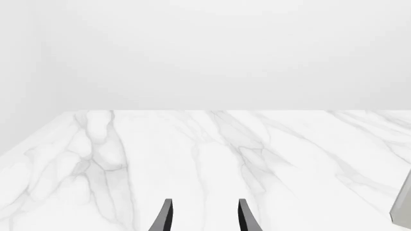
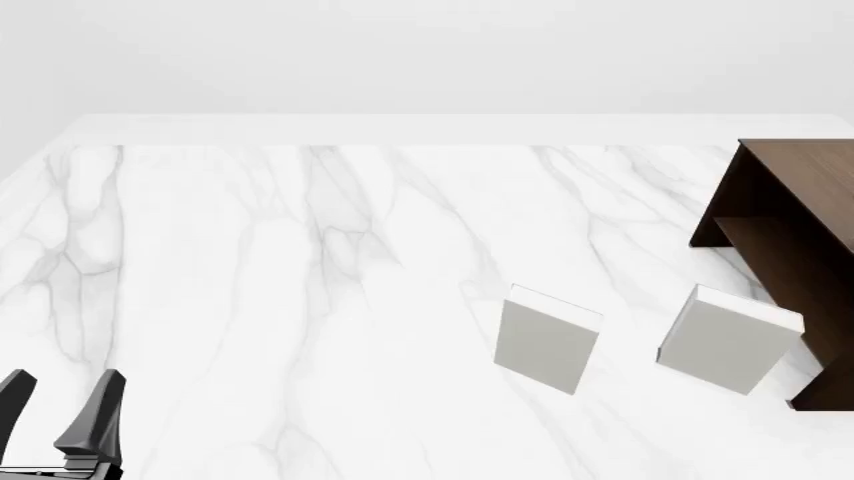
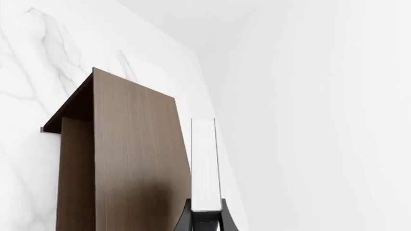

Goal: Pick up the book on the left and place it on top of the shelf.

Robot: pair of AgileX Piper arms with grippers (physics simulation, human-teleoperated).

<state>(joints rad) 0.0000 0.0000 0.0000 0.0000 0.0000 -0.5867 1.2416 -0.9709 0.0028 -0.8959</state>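
Book (image 3: 205,163) is in my right pincer (image 3: 205,216), clamped between the fingers, white page edge facing the wrist cam, long axis running straight out along the fingers. Right arm isn't in the front view, so I place it from the wrist cam alone: the book sits just beside the shelf (image 3: 128,159), next to the flat top panel. Probably above top level, but I can't tell clearance from this angle. Next move turns on that: the book has to go across over the shelf top, then lie flat. Front view shows the shelf (image 2: 787,210) at the far right edge of the table (image 2: 267,300), two white-grey books (image 2: 545,338) (image 2: 727,338) standing near it. Left pincer (image 2: 60,410) is parked near-left, fingers apart, holding nothing, well away. Right arm does this one.
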